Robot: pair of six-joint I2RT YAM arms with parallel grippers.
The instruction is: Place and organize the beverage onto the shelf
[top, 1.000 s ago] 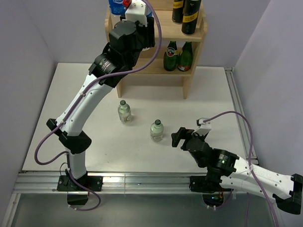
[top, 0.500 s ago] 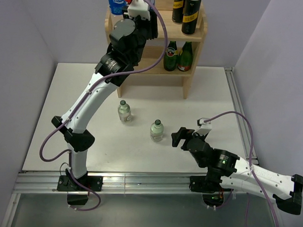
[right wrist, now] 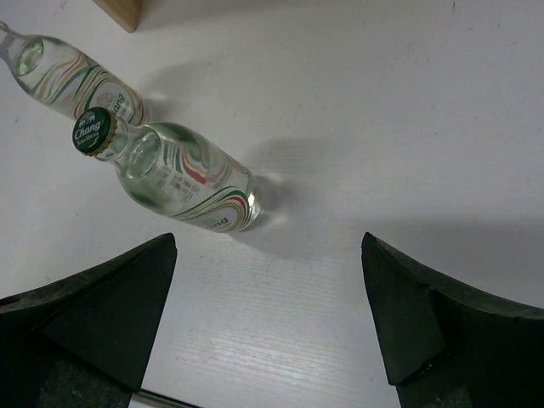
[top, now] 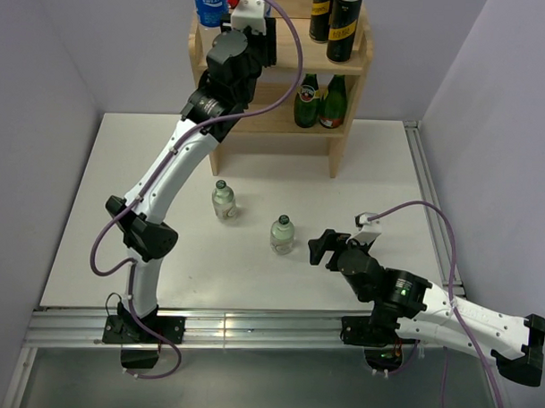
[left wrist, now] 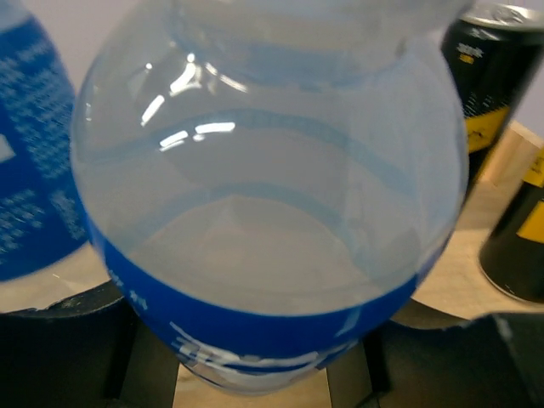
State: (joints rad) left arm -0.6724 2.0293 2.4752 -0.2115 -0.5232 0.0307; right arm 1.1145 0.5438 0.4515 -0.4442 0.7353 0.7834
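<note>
Two dark cans, the left can (top: 320,16) and the right can (top: 344,26), stood at the right of the top board of the shelf (top: 356,62), and a blue-labelled water bottle (top: 209,5) stood at its far left. The left gripper (top: 261,29) reached over that board, clamped on a second water bottle (left wrist: 272,212) just right of the first. On the table (top: 372,172), near of the shelf, stood the left green-capped bottle (top: 222,200) and the right green-capped bottle (top: 282,234). The right gripper (top: 320,246) sat low just right of the latter, its jaws apart and empty.
</note>
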